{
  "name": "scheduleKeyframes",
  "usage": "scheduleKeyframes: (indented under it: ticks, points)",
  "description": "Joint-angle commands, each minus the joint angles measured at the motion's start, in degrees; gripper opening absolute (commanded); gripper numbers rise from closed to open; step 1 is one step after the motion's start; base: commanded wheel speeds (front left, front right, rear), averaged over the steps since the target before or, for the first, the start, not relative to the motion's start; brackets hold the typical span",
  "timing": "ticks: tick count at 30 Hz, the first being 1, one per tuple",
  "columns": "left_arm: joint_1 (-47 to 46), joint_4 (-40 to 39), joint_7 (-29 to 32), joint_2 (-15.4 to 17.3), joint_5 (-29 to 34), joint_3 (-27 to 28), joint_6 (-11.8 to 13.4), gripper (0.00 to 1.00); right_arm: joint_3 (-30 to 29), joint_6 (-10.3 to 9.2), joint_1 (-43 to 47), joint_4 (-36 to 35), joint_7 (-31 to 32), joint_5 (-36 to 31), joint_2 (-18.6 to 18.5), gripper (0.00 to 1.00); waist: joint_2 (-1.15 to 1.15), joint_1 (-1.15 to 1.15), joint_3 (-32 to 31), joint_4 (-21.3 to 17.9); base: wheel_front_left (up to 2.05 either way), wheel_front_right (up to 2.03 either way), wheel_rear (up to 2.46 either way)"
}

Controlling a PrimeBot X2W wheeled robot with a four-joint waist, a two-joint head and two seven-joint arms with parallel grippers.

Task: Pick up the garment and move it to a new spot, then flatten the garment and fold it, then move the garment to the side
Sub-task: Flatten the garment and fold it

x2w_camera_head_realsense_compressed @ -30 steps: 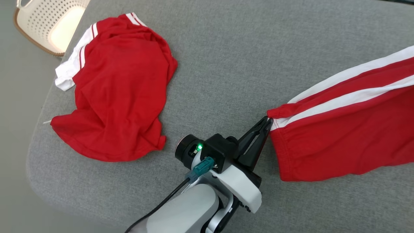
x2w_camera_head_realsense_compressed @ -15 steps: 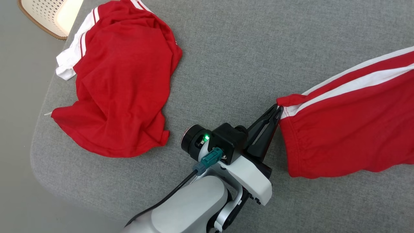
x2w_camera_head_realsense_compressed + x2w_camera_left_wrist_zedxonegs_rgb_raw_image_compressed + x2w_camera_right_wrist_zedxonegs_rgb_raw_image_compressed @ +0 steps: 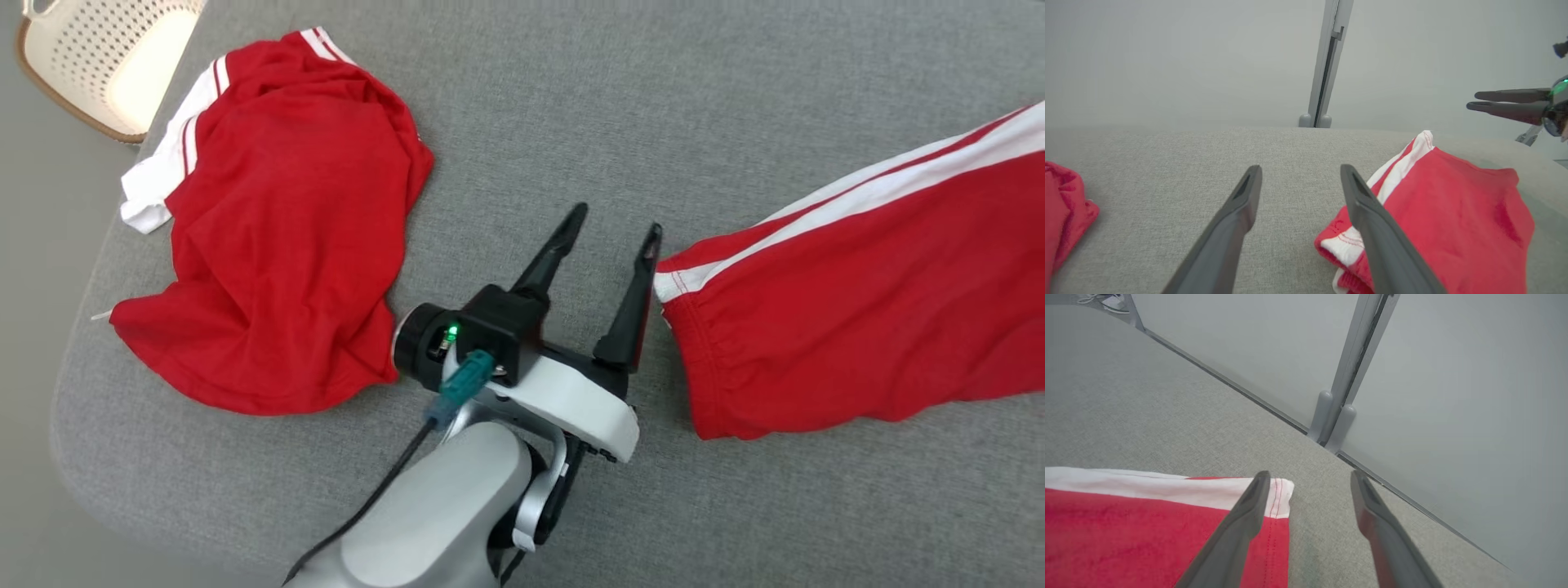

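Beside the red garment [image 3: 857, 327], left hand [image 3: 614, 227] low, fingers [image 3: 551, 255] spread apart.

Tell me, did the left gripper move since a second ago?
Yes. The left gripper opened, letting go of the striped garment, and shifted left, closer to the crumpled red shirt.

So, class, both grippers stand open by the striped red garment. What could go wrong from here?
The left gripper has one finger right at the corner of the striped garment; pulling back could snag and rumple it. The crumpled red garment lies close beside that wrist; a swing might drag it.
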Motion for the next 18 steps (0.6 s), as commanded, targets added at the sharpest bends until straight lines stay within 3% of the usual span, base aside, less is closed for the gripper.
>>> scheduleKeyframes:
  ticks: [1, 5, 8, 14, 18]
  points:
    - [1.89, -1.61, -0.10, 0.27, 0.76, 3.24, 0.40, 1.00, -0.96, -0.12, 1.52, 2.12, -4.66, 1.24, 2.32, 1.00, 0.00, 0.00, -2.14, -2.16, 0.00, 0.00, 0.00]
    - [5.04, -5.63, -0.10, 0.27, 2.57, 9.75, 0.47, 1.00, -2.09, -0.08, 3.96, 4.63, -9.77, 2.69, 5.81, 1.00, 0.00, 0.00, -4.37, -4.27, 0.00, 0.00, 0.00]
    - [8.52, -8.41, -0.06, 0.27, 4.70, 15.36, -0.50, 1.00, -4.29, -0.08, 5.80, 5.90, -11.28, -0.05, 8.54, 1.00, 0.00, 0.00, -6.85, -6.39, 0.00, 0.00, 0.00]
    - [13.43, -9.12, -0.06, 0.24, 10.31, 22.93, -2.81, 1.00, -25.06, -0.08, 15.53, 2.32, -11.32, -10.33, 16.22, 1.00, 0.00, 0.00, -10.78, -11.08, 0.00, 0.00, 0.00]
    - [16.50, -9.10, -0.07, 0.26, 12.27, 25.89, -4.59, 1.00, -40.47, -0.07, 27.47, -2.38, -11.28, -17.77, 22.61, 1.00, 0.00, 0.00, -13.29, -13.62, 0.00, 0.00, 0.00]
